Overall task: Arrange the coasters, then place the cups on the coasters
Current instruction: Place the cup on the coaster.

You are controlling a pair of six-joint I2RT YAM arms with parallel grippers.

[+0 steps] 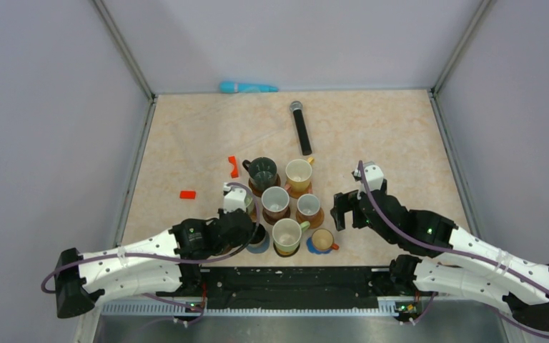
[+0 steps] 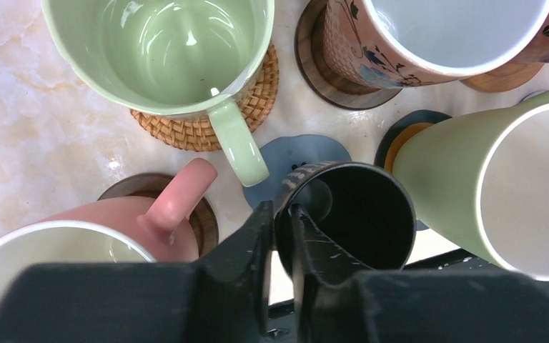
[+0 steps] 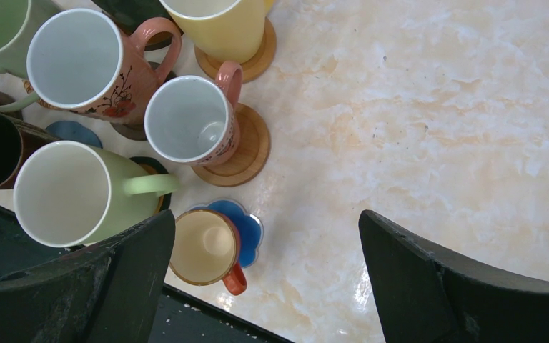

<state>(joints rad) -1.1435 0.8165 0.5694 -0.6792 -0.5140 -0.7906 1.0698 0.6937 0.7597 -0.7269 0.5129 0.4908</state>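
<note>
At the seven-o'clock edge of the cup cluster, the left arm lies low and stretched from its base. The left gripper (image 2: pixel 280 214) straddles the wall of the black cup (image 2: pixel 361 214), with one finger inside and one outside, set narrow. I cannot tell whether they pinch the rim or merely flank it. The cup is glossy black, upright and empty. The grey-blue coaster (image 2: pixel 307 151) shows beneath its twelve-o'clock side. A pink cup (image 2: pixel 100 214) stands at its nine o'clock and a pale green cup (image 2: pixel 457 164) at its three. At three o'clock of the cluster, the right gripper (image 1: pixel 344 207) hangs with its jaws spread wide, holding nothing.
</note>
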